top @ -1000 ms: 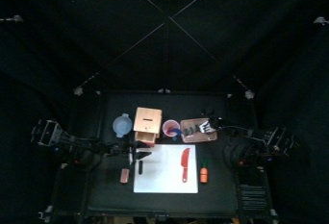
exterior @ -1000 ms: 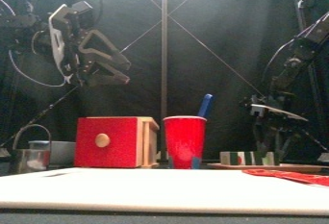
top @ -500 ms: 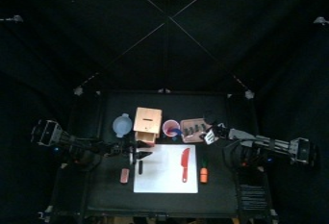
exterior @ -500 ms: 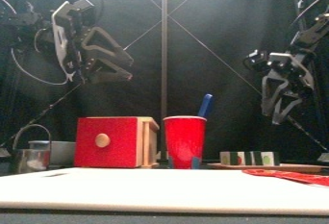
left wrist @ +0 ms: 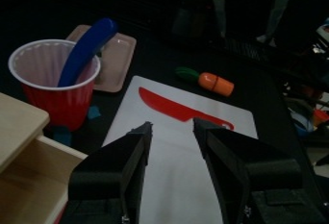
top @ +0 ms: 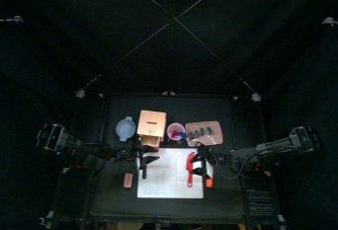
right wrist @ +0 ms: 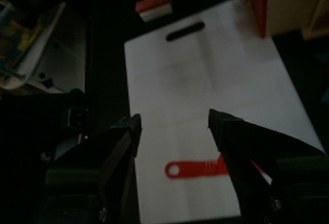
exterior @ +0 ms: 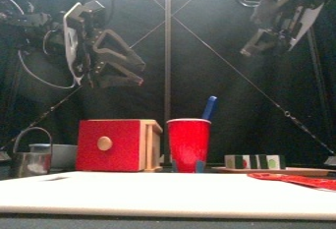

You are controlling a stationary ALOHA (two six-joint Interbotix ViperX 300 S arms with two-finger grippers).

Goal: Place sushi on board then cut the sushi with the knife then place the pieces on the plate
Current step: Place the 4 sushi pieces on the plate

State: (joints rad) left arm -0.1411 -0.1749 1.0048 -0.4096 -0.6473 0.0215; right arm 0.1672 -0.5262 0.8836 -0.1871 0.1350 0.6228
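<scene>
We see both hands raised above the white board (top: 169, 183), jaws apart and holding nothing: the left hand (left wrist: 174, 129) over its left edge, the right hand (right wrist: 174, 118) over its right edge. The red knife (left wrist: 174, 105) lies flat on the board. The sushi (exterior: 252, 161) sits on the pink tray (left wrist: 123, 45) just behind the board, not yet on it.

We get open room over the white board's (top: 164, 185) left & front; red knife (left wrist: 174, 108) lies on its right; wooden box (exterior: 116, 144) & red cup (exterior: 190, 143) crowd the back.
</scene>
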